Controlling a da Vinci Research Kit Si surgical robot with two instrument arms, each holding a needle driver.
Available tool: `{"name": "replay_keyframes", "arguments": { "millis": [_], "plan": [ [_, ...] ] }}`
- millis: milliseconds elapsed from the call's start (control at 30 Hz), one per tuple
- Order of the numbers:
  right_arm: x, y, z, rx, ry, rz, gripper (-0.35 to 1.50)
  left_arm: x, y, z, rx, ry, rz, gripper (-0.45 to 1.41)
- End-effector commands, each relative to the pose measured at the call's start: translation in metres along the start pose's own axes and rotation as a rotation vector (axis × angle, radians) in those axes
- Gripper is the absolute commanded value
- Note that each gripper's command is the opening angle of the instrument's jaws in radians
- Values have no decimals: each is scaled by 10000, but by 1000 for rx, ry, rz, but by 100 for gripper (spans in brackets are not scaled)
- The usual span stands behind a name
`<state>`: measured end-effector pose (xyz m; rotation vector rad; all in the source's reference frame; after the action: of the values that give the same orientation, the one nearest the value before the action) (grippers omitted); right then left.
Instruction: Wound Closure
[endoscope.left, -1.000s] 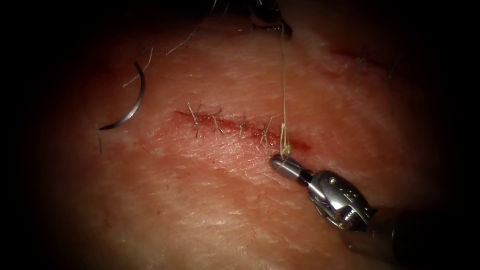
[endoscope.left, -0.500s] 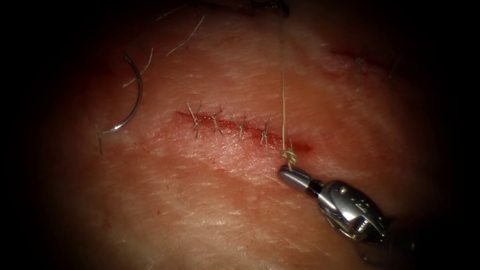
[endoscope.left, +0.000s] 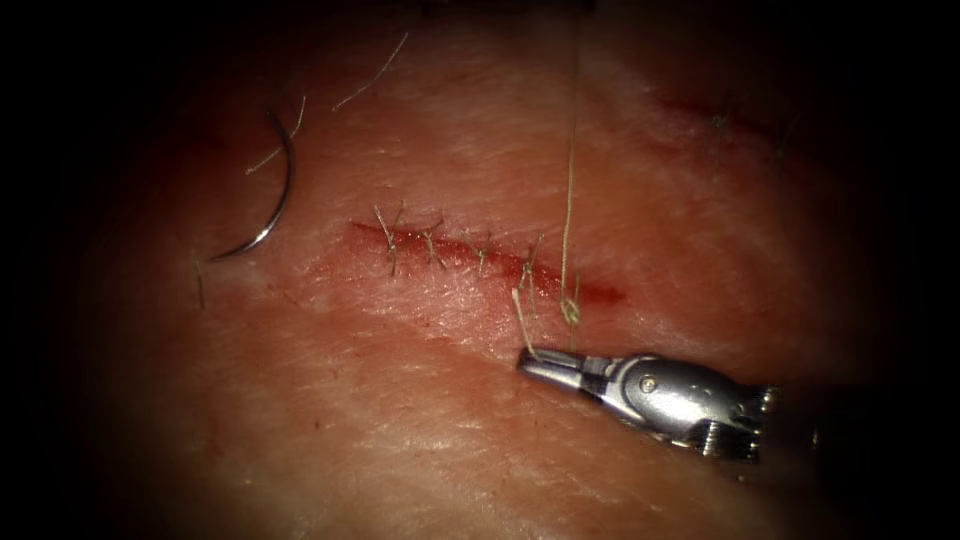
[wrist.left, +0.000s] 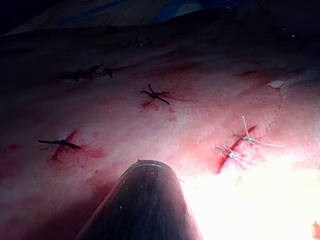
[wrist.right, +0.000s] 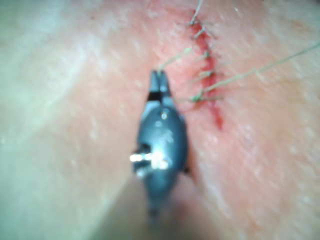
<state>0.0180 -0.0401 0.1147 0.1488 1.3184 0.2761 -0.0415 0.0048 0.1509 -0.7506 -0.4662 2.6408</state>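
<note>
The needle (endoscope.left: 268, 190) lies loose on the tissue (endoscope.left: 420, 420), well to the left of the cut (endoscope.left: 480, 258) and well apart from the right claw (endoscope.left: 530, 362). It rests flat on the surface, not in the tissue, and no tool holds it. It is a thin dark curve, bowed out toward the cut, with a brighter glint at its lower end.

The cut is a slanted red line crossed by several tied stitches (endoscope.left: 388, 235) with short stiff ends. Near its right end a small knot (endoscope.left: 570, 308) sits on the red fluid (endoscope.left: 598, 293). From that knot a pale thread (endoscope.left: 568, 170) runs straight up, taut, out of the endoscope view. A second, short strand (endoscope.left: 522, 318) slants down from the cut to the right claw's tip.

The right claw comes in low from the right, lying almost level just below the cut, its tip pointing left. Its jaws are pressed together on the end of that short strand; in the right wrist view the right claw (wrist.right: 159, 80) shows only a thin slit between the jaws, with the strand leading off from the tip toward the stitched cut (wrist.right: 206, 65).

In the left wrist view a dark rounded shaft (wrist.left: 145, 200) stands over the tissue (wrist.left: 125, 120); the left claw's jaws cannot be made out there.
</note>
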Motion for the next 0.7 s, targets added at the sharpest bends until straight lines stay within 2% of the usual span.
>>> {"name": "replay_keyframes", "arguments": {
  "millis": [33, 367, 700],
  "plan": [
    [-7, 5, 9, 5, -14, -47, -35, 6, -8, 7, 4, 5, -2, -45],
    [-23, 36, 1, -60, -42, -75, -35, 23, -40, 16, 22, 77, -37, -45],
    [-23, 23, 2, -72, -48, -87, -35, 41, -56, 10, 20, 126, -91, -45]
  ]
}}
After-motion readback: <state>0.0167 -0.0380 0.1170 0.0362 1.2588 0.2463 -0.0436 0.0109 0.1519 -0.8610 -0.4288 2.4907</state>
